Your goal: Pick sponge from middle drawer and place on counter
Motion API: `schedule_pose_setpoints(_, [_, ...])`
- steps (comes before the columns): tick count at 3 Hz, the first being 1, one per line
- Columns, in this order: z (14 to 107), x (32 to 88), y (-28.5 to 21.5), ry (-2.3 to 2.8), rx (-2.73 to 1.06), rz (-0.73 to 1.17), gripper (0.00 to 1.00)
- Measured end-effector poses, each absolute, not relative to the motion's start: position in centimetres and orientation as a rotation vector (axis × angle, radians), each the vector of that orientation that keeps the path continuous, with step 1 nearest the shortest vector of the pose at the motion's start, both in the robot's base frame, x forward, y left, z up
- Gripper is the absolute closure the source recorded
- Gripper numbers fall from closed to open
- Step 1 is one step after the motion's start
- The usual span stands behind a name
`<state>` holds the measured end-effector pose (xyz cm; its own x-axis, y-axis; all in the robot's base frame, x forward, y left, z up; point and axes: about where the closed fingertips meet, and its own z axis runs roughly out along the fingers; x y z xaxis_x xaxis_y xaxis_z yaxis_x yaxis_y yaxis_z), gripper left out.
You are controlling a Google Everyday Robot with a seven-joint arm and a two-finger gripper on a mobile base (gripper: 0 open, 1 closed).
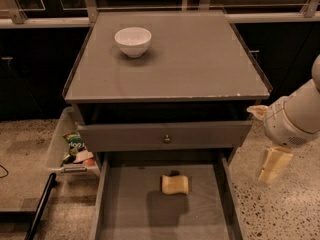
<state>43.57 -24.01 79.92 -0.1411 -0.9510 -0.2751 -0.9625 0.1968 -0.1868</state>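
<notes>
Grey cabinet, one camera view, so here's the head count. One sponge [175,184], one white bowl [133,41], one gripper [274,165], two drawers showing, one little round knob [167,139], and one clear plastic bin [60,139] with some packets in it.

The sponge is a small, flat, pale-yellow rectangle with slightly wavy edges, lying flat. It's roughly as wide as the bowl. It sits alone on the plain grey floor of the middle drawer [135,209], which is pulled out wide open toward the near side. It's in the far part of that drawer, about midway between the left and right walls and clear of both. Nothing is touching it.

Just above it is the other drawer's front [210,134], the one with the knob, pulled out only a bit.

The counter [200,59] is the smooth grey top, with small white chips along its near edge. The bowl stands upright on it at the far left.

The gripper hangs off a white arm [300,114] on the right, outside the cabinet. It's over the speckled stone floor [280,209], at about the counter's height and well apart from the sponge. It isn't holding anything I can see, and it's released.

The bin sits on the floor to the cabinet's left.
</notes>
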Motion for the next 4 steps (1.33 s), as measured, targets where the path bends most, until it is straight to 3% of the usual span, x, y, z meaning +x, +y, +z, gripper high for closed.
schedule_pose_setpoints(2, [77.3,43.8,-23.7,2.178,-1.779,0.101,0.00])
schedule_pose_setpoints(4, [67.2,46.0,-23.1,2.176,-1.742,0.139,0.00])
